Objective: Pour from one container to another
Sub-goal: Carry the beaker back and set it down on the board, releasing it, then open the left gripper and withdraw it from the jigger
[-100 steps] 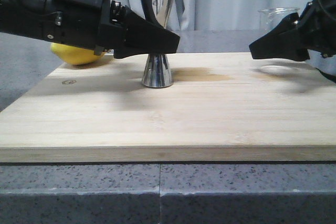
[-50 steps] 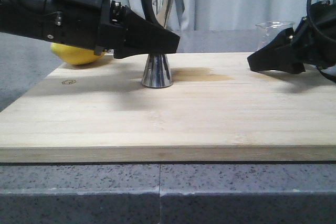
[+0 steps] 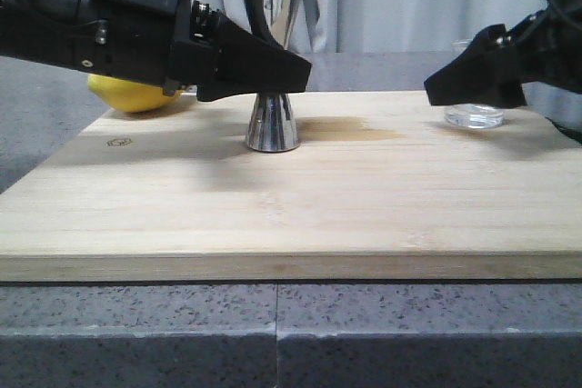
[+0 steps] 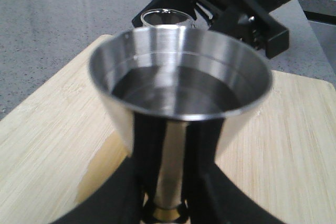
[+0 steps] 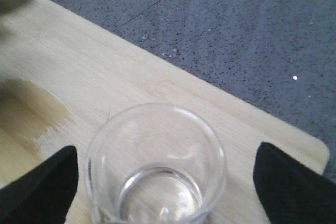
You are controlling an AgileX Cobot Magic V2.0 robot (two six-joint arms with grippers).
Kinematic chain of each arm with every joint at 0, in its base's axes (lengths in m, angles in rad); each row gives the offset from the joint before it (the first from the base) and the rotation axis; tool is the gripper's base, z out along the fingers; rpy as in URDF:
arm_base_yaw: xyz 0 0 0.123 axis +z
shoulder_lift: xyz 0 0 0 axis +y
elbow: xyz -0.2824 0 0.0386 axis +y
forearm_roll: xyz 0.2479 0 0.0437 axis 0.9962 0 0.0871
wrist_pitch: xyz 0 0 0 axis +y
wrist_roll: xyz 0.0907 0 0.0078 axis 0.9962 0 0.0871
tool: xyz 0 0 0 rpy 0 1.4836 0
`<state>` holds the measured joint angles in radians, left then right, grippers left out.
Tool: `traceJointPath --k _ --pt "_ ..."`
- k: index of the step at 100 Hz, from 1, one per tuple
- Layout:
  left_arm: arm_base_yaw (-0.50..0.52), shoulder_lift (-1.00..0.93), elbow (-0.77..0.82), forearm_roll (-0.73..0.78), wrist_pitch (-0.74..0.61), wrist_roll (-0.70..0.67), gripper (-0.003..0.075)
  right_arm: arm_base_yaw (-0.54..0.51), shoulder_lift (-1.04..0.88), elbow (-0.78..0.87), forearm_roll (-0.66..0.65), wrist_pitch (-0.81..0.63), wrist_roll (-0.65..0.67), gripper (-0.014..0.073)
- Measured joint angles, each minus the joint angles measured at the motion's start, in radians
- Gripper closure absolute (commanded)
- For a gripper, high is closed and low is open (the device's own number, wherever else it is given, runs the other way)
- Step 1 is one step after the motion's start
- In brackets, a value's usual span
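Fingers of left gripper (image 3: 296, 70) clench jigger (image 3: 272, 61); right gripper (image 5: 165, 182) spread around beaker (image 5: 156, 163).

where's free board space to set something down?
Free: the board's whole near half, and the gap between jigger and beaker, though stained. Crowded: back left, where the left gripper grips the jigger by the lemon; back right, right gripper around the beaker.

jigger (image 3: 273, 61): 1 | beaker (image 3: 474, 115): 1 | lemon (image 3: 132, 95): 1 | board (image 3: 291, 215): 1

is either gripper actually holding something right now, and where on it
The left gripper is shut on the steel jigger at its narrow waist. The right gripper is open around the glass beaker, not gripping it.
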<state>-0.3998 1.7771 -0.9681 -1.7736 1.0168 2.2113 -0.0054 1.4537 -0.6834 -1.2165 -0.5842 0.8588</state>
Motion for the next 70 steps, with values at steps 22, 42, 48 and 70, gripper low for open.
traceJointPath --k 22,42,48,70 --pt "0.000 0.000 0.000 0.000 0.000 0.000 0.0598 0.000 -0.171 0.000 -0.181 0.026 0.286 -0.0027" --pt "0.000 0.000 0.000 0.000 0.000 0.000 0.0598 0.000 -0.312 0.000 -0.417 0.066 0.579 -0.0024" --pt "0.000 0.000 0.000 0.000 0.000 0.000 0.0598 0.000 -0.355 0.000 -0.491 0.070 0.689 -0.0024" --pt "0.000 0.000 0.000 0.000 0.000 0.000 0.0598 0.000 -0.475 0.000 -0.627 0.036 0.944 -0.0024"
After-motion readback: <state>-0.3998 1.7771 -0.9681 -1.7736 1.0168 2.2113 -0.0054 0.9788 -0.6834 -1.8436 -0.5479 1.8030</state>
